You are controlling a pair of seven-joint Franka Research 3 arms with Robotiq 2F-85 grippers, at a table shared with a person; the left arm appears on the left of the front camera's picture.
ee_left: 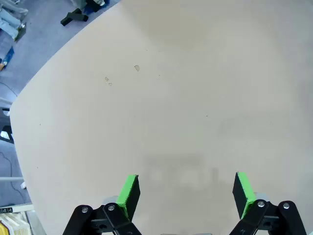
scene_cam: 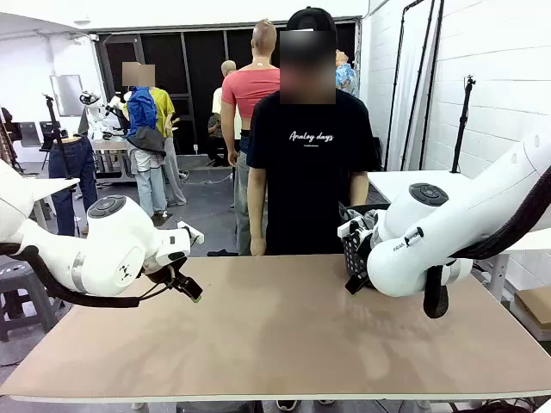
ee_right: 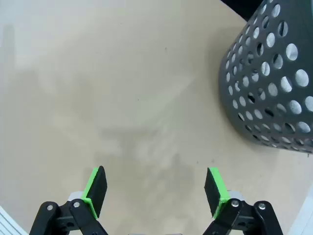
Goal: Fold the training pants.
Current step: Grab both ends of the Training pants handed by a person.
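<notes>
the table (scene_cam: 275,344) lies bare under both arms, and where the training pants are cannot be told. the likeliest place, as a judgement only, is the black perforated basket (ee_right: 274,83), which stands on the robot's right side of the table near the far edge; the right arm hides its inside in the front view. if that is so, the pants lie just beside the right gripper (ee_right: 156,188), off to one side of its fingers, and well apart from the left gripper (ee_left: 187,188), so the right arm is the nearer. their long axis cannot be judged.

both grippers have their jaws spread wide, green pads well apart, with nothing between them. each hangs above the tabletop without touching it and points down at it. the left arm comes in low from the left, with its wrist tilted toward the table's middle. the right arm is folded over the right side, close by the basket's wall. a person (scene_cam: 308,172) stands at the far edge, arms hanging down.
</notes>
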